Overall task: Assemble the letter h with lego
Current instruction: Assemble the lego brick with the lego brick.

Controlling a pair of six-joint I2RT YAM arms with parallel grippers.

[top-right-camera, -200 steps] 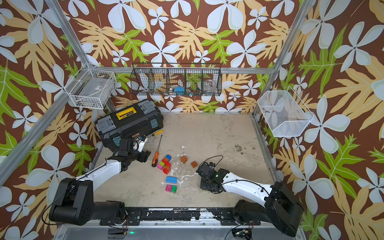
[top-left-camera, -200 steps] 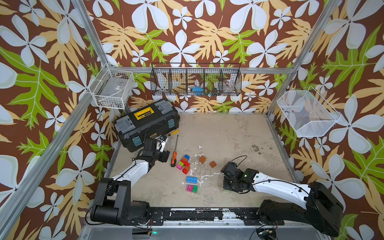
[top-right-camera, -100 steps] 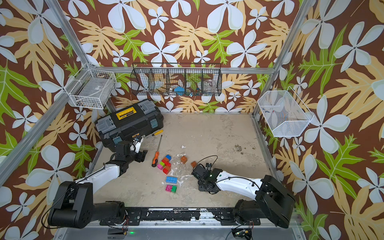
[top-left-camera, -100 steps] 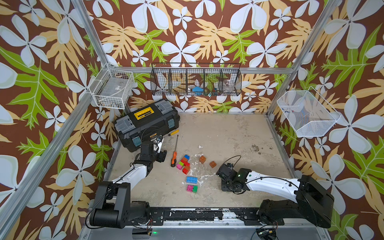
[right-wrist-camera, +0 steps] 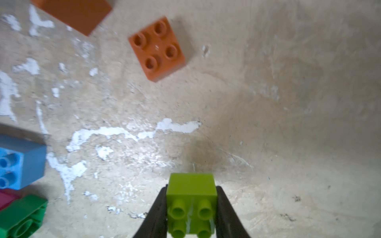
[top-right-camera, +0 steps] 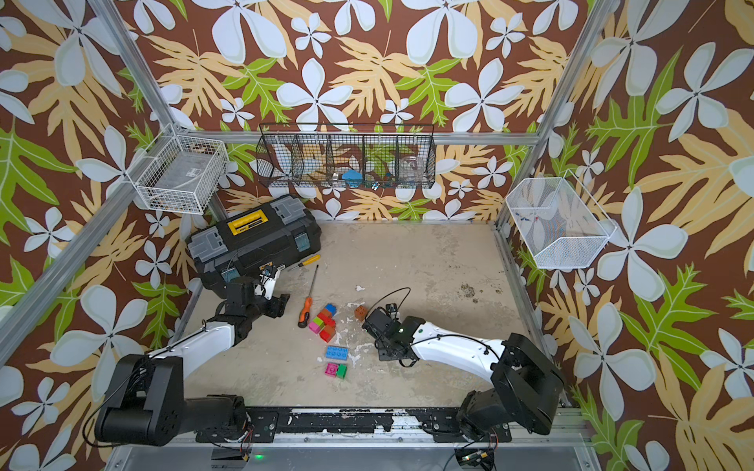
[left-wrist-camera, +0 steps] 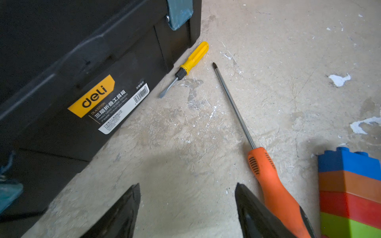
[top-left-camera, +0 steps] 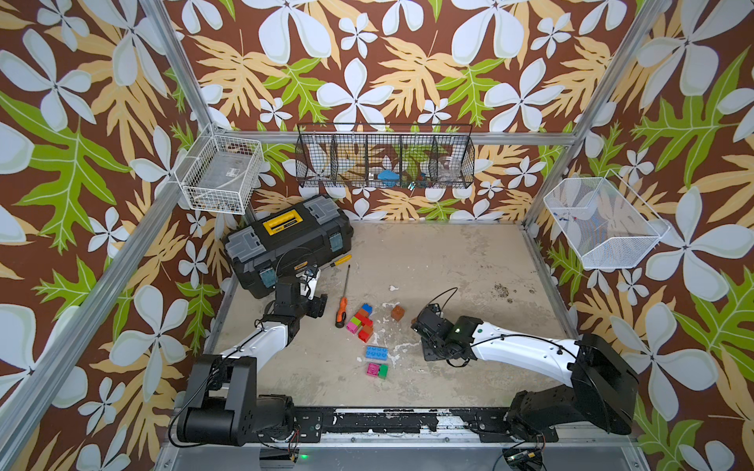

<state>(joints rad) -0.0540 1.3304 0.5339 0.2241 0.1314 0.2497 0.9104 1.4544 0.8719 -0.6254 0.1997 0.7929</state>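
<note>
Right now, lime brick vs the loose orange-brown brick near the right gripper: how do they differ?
The lime brick is clamped in the right gripper; the orange-brown brick lies free on the table. The lime brick's studs face the wrist camera; the orange-brown brick's studs face up. Both are square four-stud bricks.

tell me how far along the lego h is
Done: a small joined cluster beside the orange screwdriver. In hand: the right claw is shut on a lime brick. To do: orange brick, long blue brick and pink-green pair lie loose; the left claw is open, empty.
</note>
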